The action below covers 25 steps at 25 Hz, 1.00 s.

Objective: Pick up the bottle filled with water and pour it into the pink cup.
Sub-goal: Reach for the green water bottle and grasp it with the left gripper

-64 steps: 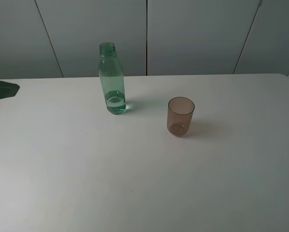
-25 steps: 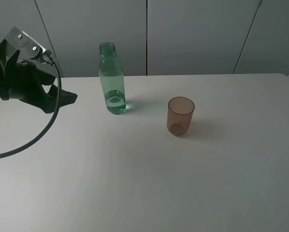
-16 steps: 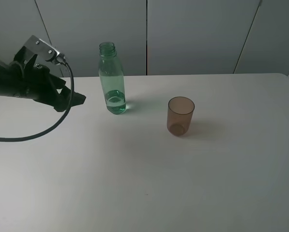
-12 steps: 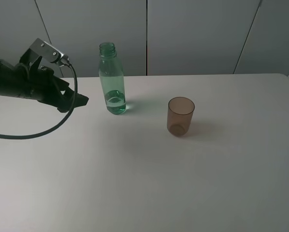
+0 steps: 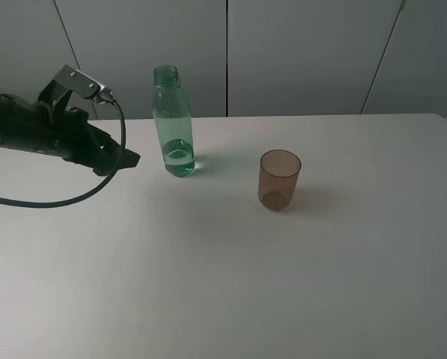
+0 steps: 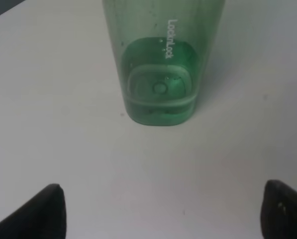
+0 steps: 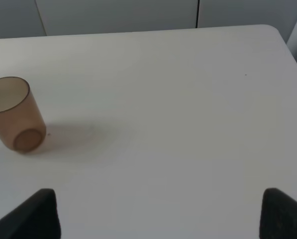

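The bottle (image 5: pixel 172 123) is clear green with no cap and stands upright at the back of the white table (image 5: pixel 230 284), with a little water in its bottom. In the left wrist view the bottle (image 6: pixel 160 69) is straight ahead of my left gripper (image 6: pixel 163 214), a short gap away. The left gripper's two dark fingertips (image 6: pixel 46 211) stand wide apart, open and empty. From the high camera the left gripper (image 5: pixel 122 158) hovers just left of the bottle. The pink cup (image 5: pixel 279 179) stands upright to the bottle's right. My right gripper (image 7: pixel 160 216) is open, with the pink cup (image 7: pixel 14 114) well ahead of it and off to one side.
A black cable (image 5: pixel 73 196) loops down from the left arm over the table. Grey wall panels (image 5: pixel 305 52) rise behind the table's far edge. The right arm is outside the high view.
My left arm has come in from the left edge and moved right toward the bottle, staying open. Bottle and cup have not moved.
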### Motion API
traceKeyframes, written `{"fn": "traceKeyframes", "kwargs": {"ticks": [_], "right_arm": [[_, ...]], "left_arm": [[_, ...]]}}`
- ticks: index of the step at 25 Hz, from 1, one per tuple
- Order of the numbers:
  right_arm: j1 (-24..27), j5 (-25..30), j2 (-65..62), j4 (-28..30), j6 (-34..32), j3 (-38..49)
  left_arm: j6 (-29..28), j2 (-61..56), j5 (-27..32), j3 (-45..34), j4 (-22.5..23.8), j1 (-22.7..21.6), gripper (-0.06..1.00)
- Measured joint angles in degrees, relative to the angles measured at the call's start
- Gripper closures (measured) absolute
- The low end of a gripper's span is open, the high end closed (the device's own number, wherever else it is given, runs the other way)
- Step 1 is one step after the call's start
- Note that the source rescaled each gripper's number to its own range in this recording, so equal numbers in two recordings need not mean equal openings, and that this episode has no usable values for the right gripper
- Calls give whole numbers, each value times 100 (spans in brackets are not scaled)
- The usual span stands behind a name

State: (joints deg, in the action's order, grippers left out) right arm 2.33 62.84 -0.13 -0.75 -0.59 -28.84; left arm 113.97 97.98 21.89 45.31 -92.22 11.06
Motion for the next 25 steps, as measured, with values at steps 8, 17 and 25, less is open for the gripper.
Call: {"fn": "traceKeyframes", "kwargs": {"ticks": [8, 17, 25], "right_arm": [[0, 0, 0, 0, 0, 0], [0, 0, 0, 0, 0, 0], [0, 0, 0, 0, 0, 0]], "left_arm": [[-116, 0, 0, 0, 102, 0, -6], [-396, 0, -129, 12, 455, 63, -6], [-3282, 150, -841, 343, 3353, 646, -6]]}}
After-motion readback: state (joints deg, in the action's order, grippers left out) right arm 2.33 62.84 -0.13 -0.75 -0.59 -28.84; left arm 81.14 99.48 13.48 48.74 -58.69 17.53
